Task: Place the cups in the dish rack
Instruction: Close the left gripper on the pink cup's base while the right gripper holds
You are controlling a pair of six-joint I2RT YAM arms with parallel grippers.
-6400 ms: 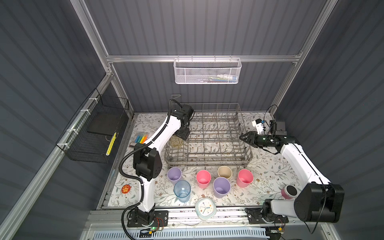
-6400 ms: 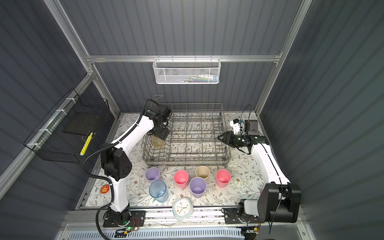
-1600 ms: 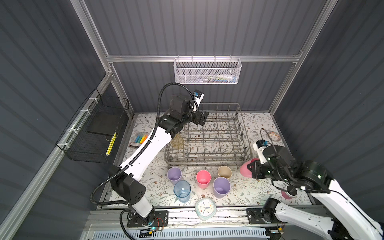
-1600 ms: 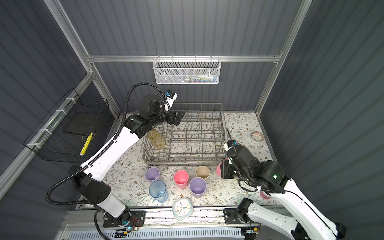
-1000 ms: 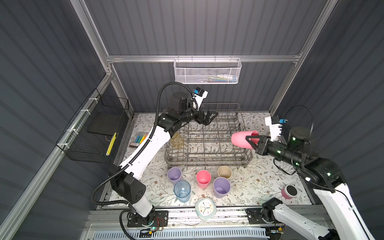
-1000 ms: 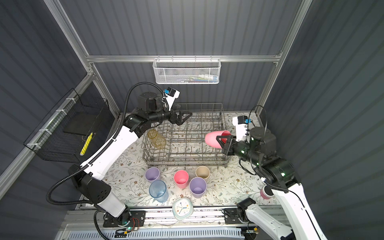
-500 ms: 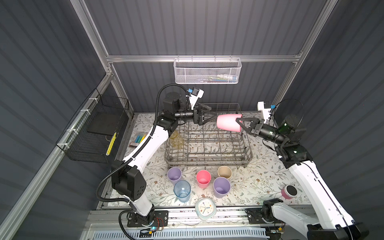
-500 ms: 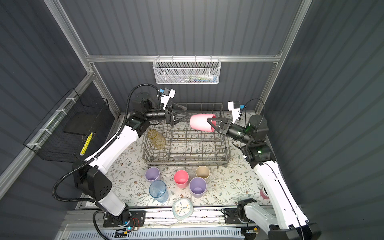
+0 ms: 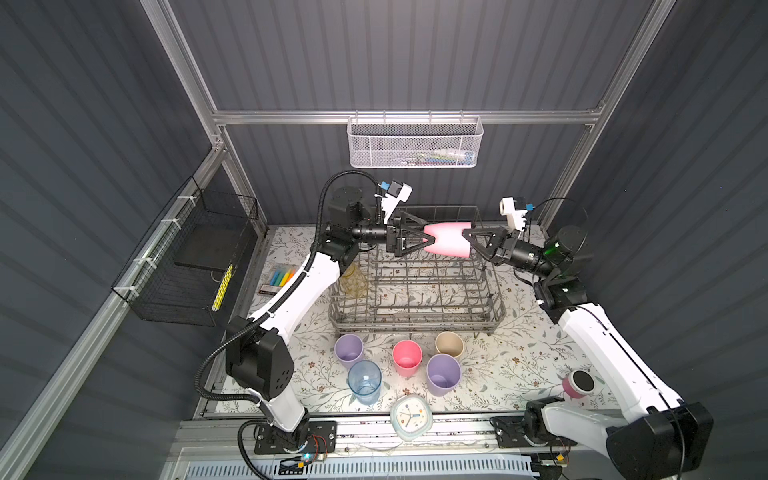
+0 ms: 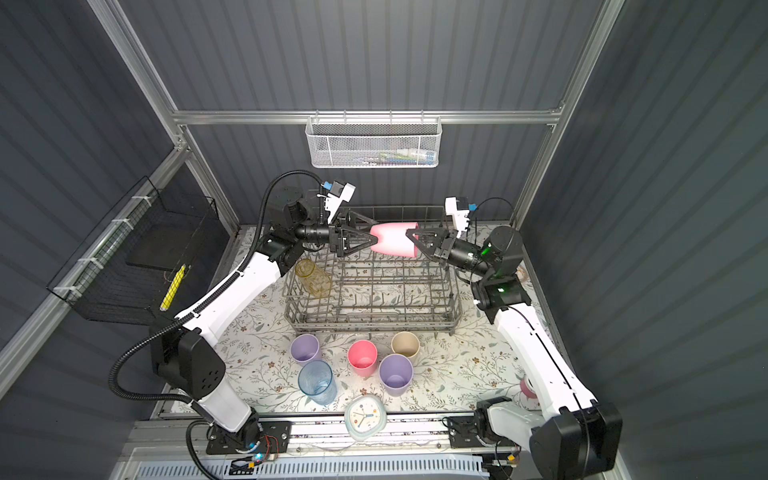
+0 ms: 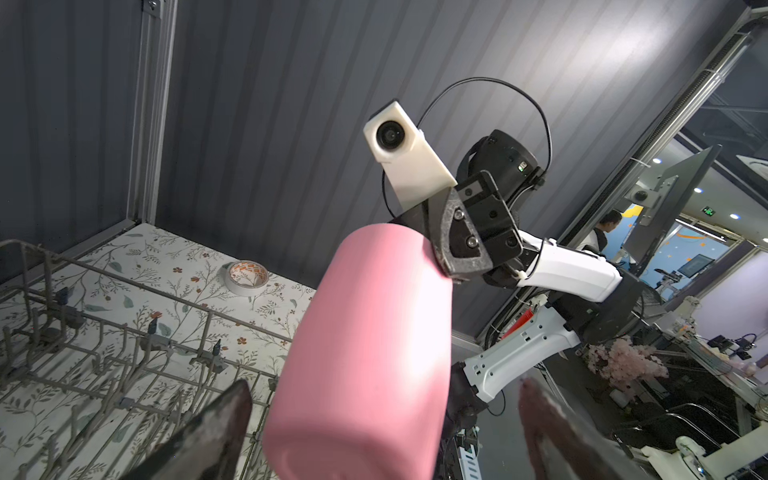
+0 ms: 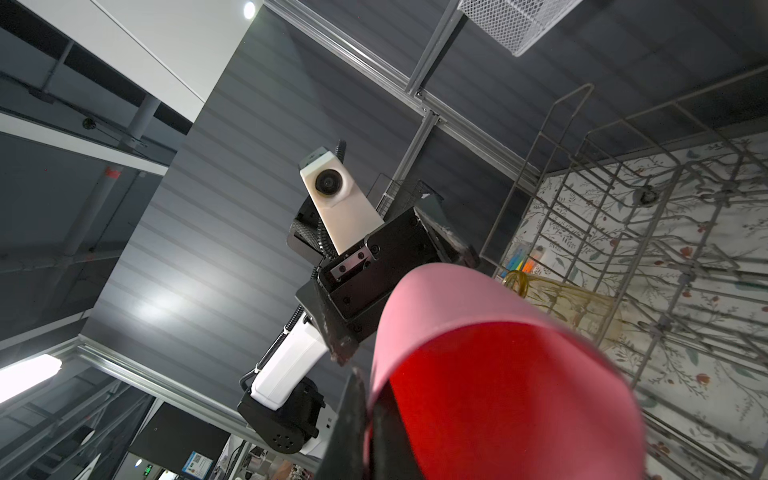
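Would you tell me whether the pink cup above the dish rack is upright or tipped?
On its side: in both top views the pink cup lies horizontal above the dish rack, mouth toward the right claw.

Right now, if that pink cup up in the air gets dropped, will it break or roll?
Probably no break: the pink cup looks like opaque plastic, likely light and tough. The right fingers pinch only its rim while it lies sideways over the dish rack, so it may slip. Being round, it could roll.
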